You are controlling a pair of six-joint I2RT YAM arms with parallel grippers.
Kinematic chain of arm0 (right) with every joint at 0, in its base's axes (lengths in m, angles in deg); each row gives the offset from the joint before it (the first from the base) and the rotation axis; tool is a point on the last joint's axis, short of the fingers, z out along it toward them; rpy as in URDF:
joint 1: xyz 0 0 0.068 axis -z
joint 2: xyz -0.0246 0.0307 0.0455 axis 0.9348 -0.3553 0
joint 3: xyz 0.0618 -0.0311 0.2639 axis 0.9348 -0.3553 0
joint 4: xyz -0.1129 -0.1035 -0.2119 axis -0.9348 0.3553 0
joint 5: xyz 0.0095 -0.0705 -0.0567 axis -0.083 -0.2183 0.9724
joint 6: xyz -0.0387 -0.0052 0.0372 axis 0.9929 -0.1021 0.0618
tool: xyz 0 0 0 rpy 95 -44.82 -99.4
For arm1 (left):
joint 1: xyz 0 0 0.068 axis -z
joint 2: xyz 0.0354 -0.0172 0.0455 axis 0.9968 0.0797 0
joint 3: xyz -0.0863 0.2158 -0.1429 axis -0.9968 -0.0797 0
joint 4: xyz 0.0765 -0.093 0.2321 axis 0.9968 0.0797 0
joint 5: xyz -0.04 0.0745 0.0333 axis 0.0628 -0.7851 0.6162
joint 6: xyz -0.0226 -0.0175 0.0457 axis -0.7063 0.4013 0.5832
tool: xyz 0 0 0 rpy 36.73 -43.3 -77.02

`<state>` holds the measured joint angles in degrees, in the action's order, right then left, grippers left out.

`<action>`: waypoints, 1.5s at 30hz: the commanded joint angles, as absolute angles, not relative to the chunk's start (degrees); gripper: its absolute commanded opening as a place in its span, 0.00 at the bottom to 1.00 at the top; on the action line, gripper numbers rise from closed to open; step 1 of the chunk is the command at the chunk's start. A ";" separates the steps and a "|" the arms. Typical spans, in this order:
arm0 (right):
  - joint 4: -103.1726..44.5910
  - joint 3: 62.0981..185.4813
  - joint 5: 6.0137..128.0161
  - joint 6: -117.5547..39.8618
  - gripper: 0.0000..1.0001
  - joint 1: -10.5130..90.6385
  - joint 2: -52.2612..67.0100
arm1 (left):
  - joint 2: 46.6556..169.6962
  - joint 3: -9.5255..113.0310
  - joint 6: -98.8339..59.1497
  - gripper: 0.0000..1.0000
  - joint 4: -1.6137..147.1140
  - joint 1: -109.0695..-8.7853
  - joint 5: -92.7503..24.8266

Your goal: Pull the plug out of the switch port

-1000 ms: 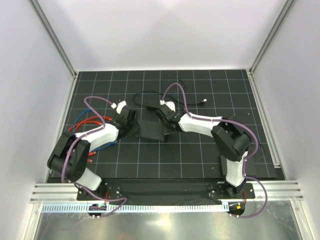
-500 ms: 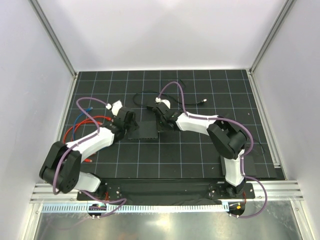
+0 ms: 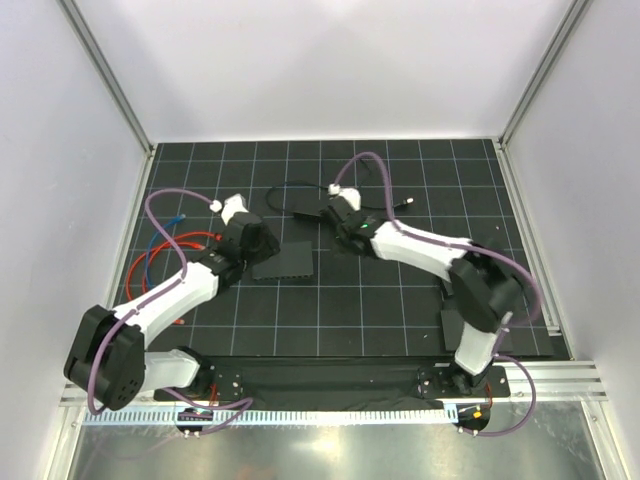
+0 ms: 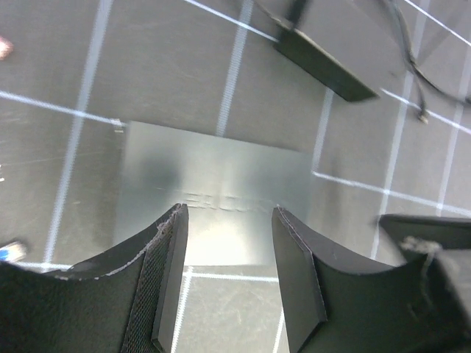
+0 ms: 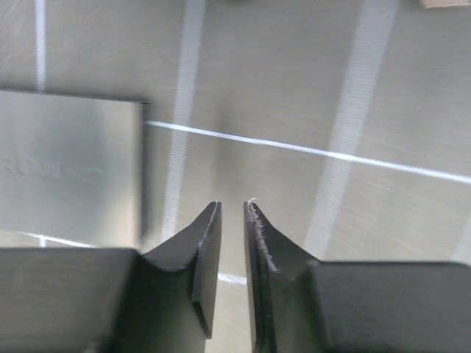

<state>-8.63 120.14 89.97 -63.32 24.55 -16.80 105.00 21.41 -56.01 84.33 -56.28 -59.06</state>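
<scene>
Top external view: the switch (image 3: pixel 283 263) is seen lying flat on the gridded mat (image 3: pixel 400 300). No cable is seen running into it, so the plug is judged to be out already, and little appears to be left beyond drawing the arms clear. The left gripper (image 3: pixel 250 243) is placed at the switch's 10 o'clock corner. In the left wrist view its jaws are spread wide above the box, and nothing is held. Red and blue cables (image 3: pixel 185 238) are seen lying loose at 9 o'clock, apart from the switch. Farther off, at 2 o'clock, the right gripper (image 3: pixel 345 218) is set just beyond the box. Its jaws are parted by only a narrow slit, with nothing between them. The power brick (image 4: pixel 324 62) is found at 12 o'clock. The socket row can be made out along the switch's near edge in the top external view. Which cable end carried the plug cannot be told; the blue tip (image 4: pixel 9 250) at the left wrist view's edge is possibly it.
</scene>
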 commanded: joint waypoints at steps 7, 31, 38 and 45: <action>11.67 111.97 96.98 -63.32 0.51 36.66 11.07 | 107.46 29.58 -50.36 0.55 72.40 -48.43 -50.67; 28.03 101.25 87.67 -67.01 0.67 57.68 19.20 | 140.08 49.28 -39.02 0.51 53.23 -38.85 -23.94; 23.21 99.31 88.99 -67.36 0.65 59.43 17.00 | 139.65 48.93 -39.11 0.51 53.14 -38.40 -23.50; 21.62 96.85 87.31 -72.19 0.64 64.35 19.28 | 139.03 48.23 -38.76 0.51 53.14 -38.40 -23.77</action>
<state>23.46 98.07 87.87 -68.59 61.73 16.60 139.90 47.59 -40.12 56.20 -38.55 -24.99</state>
